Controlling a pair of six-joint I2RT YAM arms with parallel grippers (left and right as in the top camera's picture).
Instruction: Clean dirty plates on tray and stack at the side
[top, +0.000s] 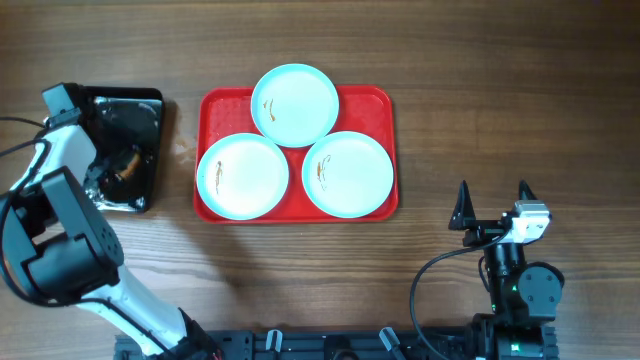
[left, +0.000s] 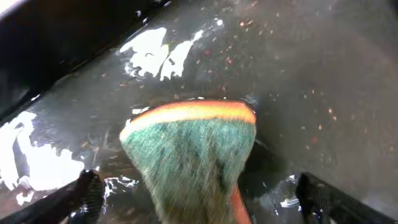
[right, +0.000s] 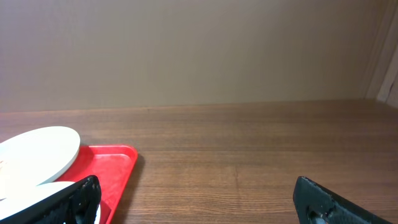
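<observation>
Three pale blue-white plates lie on the red tray (top: 385, 110): one at the back (top: 295, 103), one front left (top: 243, 177), one front right (top: 347, 173). Each has a small brown smear. My left gripper (top: 118, 168) is down in the black tray. In the left wrist view its fingers (left: 199, 193) are open on either side of a green and orange sponge (left: 186, 143), with gaps on both sides. My right gripper (top: 493, 195) is open and empty, right of the red tray. The right wrist view shows its fingers (right: 196, 196), the tray corner (right: 115, 162) and a plate rim (right: 37, 146).
The black tray (top: 150, 105) sits left of the red tray; its bottom is wet with white patches of glare. Bare wooden table (top: 500, 90) lies right of the red tray.
</observation>
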